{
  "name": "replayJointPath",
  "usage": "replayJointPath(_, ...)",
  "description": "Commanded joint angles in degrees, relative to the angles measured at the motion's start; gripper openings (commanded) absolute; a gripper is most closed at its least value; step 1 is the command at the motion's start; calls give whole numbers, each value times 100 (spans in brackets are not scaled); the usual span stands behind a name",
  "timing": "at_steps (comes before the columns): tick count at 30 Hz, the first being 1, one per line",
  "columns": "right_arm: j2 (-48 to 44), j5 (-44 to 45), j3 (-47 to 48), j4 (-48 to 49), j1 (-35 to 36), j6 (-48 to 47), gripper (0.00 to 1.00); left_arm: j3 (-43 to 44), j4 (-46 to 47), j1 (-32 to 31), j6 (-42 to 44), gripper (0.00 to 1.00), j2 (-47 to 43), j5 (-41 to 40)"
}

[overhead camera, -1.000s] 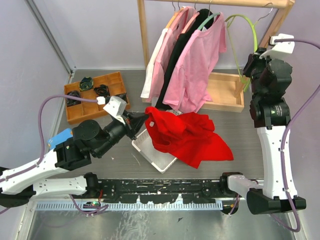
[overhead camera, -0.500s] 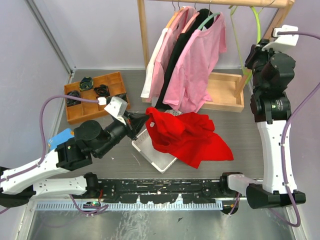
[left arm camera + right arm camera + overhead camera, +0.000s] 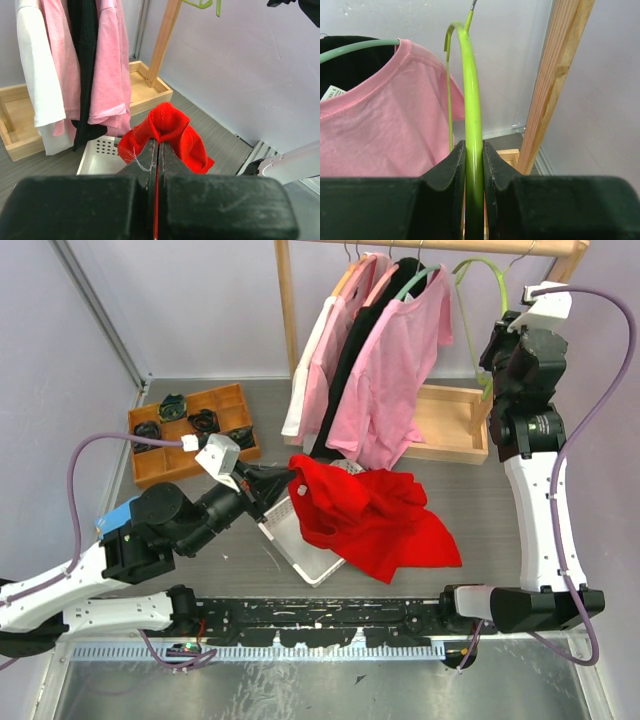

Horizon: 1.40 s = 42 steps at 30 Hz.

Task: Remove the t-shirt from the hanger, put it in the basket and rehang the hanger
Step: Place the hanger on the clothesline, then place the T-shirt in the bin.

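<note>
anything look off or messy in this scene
The red t-shirt lies crumpled, draped half over the white basket and half on the table, one fold pinched in the left gripper. The basket sits skewed to the table edge. The lime hanger is bare, clamped in the right gripper. Nothing looks spilled or broken.

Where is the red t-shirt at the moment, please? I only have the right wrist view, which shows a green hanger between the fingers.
Observer: The red t-shirt is off the green hanger; it is spread over a white basket and the table.
Operator: Thank you. Is anything holding it?
Observer: Yes, the left hand is shut on a bunched fold at the shirt's left edge.
</note>
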Motion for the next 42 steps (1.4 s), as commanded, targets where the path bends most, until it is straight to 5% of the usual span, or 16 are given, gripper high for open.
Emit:
replayJointPath(1,-147,110,209,454,-20,110,1,157,414,-1,-34,0,-113,138)
replayJointPath(4,-265,113,62,307,-19,235,8,368,430,-5,29,0,-30,216)
replayJointPath(8,-555,189,-177,140,-20,342,39,596,607,-6,98,0,140,317)
replayJointPath(12,-873,256,-311,-71,-20,394,58,833,862,-7,135,0,415,479)
replayJointPath(17,-1311,249,-449,-368,-24,483,70,1164,1036,-13,179,0,809,594)
replayJointPath(42,-3085,-582,-1212,-1343,-20,1298,79,3783,2495,3,984,0,3353,890)
